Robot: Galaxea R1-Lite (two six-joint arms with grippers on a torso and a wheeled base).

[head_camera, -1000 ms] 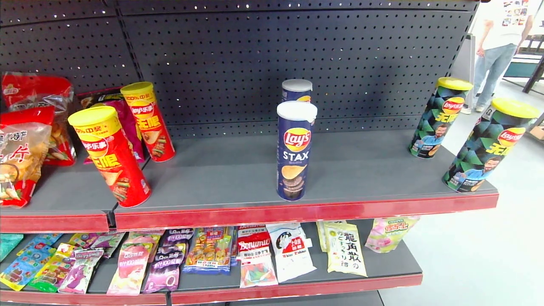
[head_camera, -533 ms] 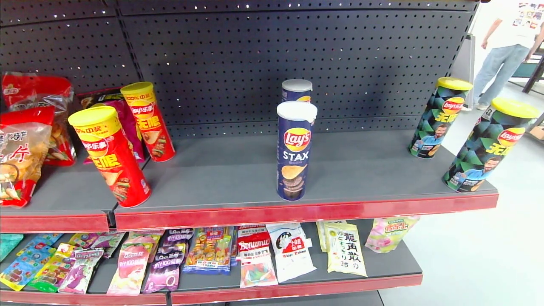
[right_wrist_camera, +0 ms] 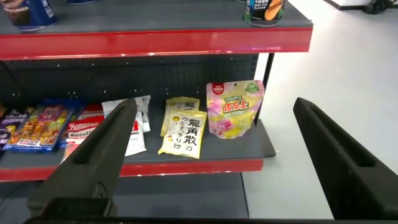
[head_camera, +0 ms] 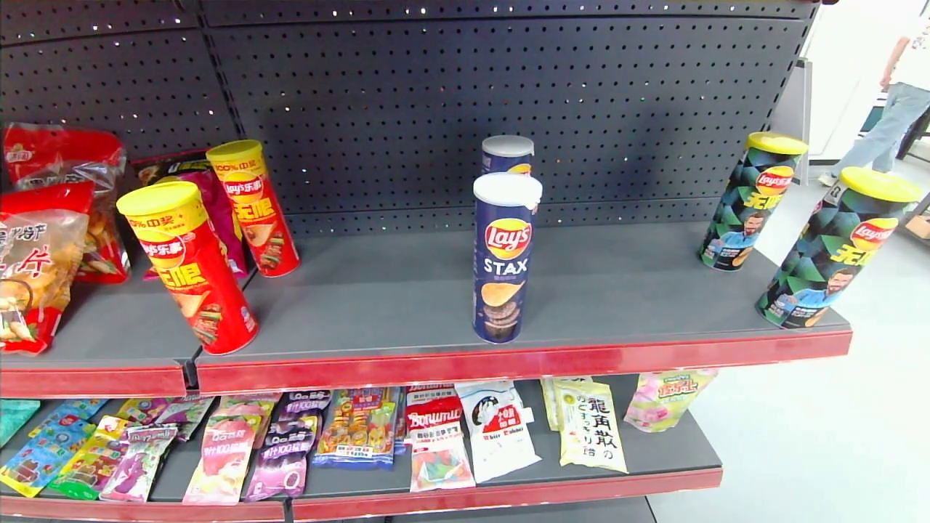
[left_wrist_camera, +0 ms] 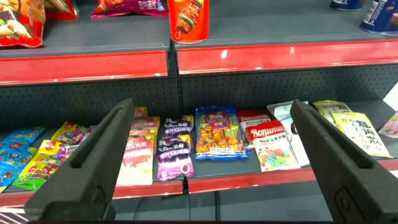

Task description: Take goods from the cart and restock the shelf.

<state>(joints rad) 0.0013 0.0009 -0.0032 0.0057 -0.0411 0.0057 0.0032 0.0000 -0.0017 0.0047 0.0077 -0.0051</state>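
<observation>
The shelf [head_camera: 407, 305] carries chip cans: two red ones [head_camera: 190, 269] at the left, two dark blue ones [head_camera: 503, 261] in the middle, two green-patterned ones with yellow lids [head_camera: 835, 250] at the right end. My left gripper [left_wrist_camera: 211, 168] is open and empty, facing the lower shelf with snack packets [left_wrist_camera: 214, 134]. My right gripper [right_wrist_camera: 217, 165] is also open and empty, facing the lower shelf's right end, where a yellow packet [right_wrist_camera: 184, 134] and a pink-green pouch [right_wrist_camera: 235, 109] lie.
Red snack bags [head_camera: 43, 225] stand at the far left of the upper shelf. Bare shelf surface lies between the can groups. The lower shelf [head_camera: 654, 454] is lined with small packets. Open floor [head_camera: 821, 436] lies to the right of the shelving.
The cans and packets stay where they were. A person in the room behind, at the top right, has walked farther right.
</observation>
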